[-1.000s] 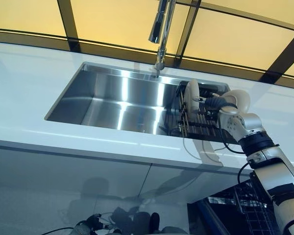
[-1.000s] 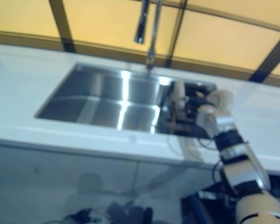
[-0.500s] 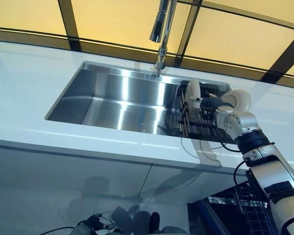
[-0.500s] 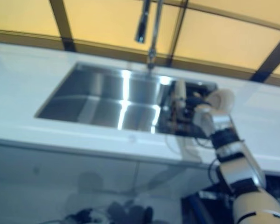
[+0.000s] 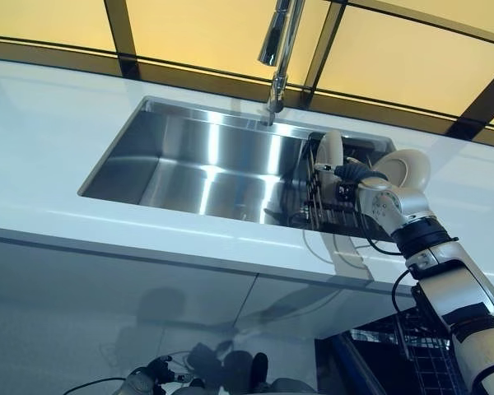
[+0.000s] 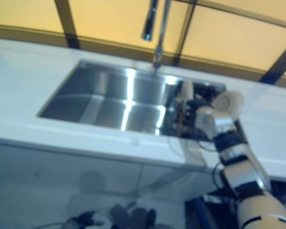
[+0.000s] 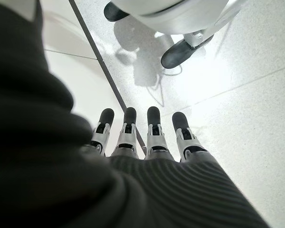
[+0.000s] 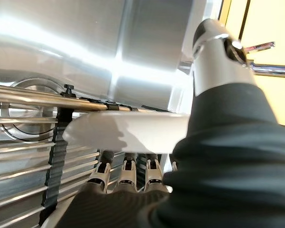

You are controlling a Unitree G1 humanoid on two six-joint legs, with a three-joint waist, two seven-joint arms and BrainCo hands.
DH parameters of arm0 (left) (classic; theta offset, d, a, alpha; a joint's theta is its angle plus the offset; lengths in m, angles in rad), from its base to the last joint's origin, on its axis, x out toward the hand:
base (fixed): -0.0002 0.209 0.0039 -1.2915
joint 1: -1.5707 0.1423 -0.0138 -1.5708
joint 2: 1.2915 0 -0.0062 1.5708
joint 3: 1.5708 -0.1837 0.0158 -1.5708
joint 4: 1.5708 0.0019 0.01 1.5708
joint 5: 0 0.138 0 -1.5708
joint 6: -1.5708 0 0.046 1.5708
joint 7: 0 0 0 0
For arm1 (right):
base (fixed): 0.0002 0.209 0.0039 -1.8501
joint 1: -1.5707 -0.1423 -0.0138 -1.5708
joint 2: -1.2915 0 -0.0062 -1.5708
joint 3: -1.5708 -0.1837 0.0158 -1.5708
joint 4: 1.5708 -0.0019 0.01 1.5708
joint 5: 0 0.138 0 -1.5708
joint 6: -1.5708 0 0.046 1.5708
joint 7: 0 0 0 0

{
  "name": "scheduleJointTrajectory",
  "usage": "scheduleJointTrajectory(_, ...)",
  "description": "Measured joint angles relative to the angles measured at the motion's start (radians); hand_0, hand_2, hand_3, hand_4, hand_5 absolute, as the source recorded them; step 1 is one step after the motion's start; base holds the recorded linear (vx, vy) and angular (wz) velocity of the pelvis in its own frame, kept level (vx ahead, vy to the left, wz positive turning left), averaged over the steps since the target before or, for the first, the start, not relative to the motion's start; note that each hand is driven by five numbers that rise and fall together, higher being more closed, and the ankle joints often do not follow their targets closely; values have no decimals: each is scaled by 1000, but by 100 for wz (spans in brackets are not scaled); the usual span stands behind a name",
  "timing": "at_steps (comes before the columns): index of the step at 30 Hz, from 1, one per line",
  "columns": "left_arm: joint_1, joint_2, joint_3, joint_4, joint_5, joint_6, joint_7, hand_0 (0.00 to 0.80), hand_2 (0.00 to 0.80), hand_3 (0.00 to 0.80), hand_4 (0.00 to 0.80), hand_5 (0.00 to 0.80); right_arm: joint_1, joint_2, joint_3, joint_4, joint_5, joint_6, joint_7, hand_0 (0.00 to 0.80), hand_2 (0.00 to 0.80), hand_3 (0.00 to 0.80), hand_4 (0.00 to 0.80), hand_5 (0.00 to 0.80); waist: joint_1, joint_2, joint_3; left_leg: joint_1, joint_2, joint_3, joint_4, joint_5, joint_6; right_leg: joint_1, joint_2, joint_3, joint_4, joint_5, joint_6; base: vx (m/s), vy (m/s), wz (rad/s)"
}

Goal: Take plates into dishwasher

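A white plate (image 5: 330, 151) stands on edge in the dark wire dish rack (image 5: 337, 210) at the right end of the steel sink (image 5: 198, 164). My right hand (image 5: 352, 172) reaches into the rack and straddles that plate. In the right wrist view the plate's rim (image 8: 128, 130) runs across, with straight fingers (image 8: 127, 175) passing to one side of it and the thumb (image 8: 217, 57) standing off the other side. A second white dish (image 5: 405, 168) leans at the rack's right end. My left hand (image 7: 152, 137) hangs low over the floor, fingers straight and empty.
A chrome faucet (image 5: 277, 49) rises behind the sink. White counter (image 5: 49, 148) surrounds the sink. A black wire dishwasher basket (image 5: 416, 350) shows below the counter at the lower right, beside my right arm.
The camera has tipped a little, shifting the picture up. My right hand has moved left, closer onto the standing plate. The plate still stands in the rack.
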Motion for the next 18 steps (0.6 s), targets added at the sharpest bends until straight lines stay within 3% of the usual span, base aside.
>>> scheduleJointTrajectory(13,-6,5,0,-1,-3,16,0,0,0,0,0,0,-2,21,0,1,-48,8,-3,0,0,0,0,0,0,-6,8,-13,-1,-16,5,-2,-2,0,-3,-13,0,-1,1,-2,-1,2)
scheduleJointTrajectory(14,-9,6,0,-1,-4,16,0,0,0,0,0,0,-6,21,0,1,-64,9,-5,132,132,132,132,132,1,-10,16,-14,-1,-16,6,-2,-2,0,-3,-14,0,0,1,0,0,0)
scheduleJointTrajectory(15,-10,6,-1,-1,-4,16,-1,0,0,0,0,0,-11,21,0,3,-71,10,-8,376,376,376,376,376,1,-12,20,-13,-1,-16,7,-2,-2,-1,-3,-14,0,0,1,0,0,0)
scheduleJointTrajectory(16,-10,6,-1,-1,-4,16,-1,0,0,0,0,0,-17,21,0,13,-79,13,-11,449,449,449,449,449,1,-14,22,-14,-1,-17,9,-2,-2,-1,-3,-15,0,0,1,0,0,0)
scheduleJointTrajectory(17,-10,5,-1,-1,-4,16,-2,0,0,0,0,0,-23,21,0,22,-94,19,-13,634,634,634,634,634,1,-14,22,-14,0,-17,11,-2,-2,-1,-3,-16,0,0,1,0,0,0)
scheduleJointTrajectory(18,-10,6,-1,-1,-4,16,-1,0,0,0,0,0,-28,21,0,27,-108,22,-14,759,759,759,759,759,2,-14,22,-15,0,-18,14,-2,-2,-1,-3,-17,0,0,0,0,0,0)
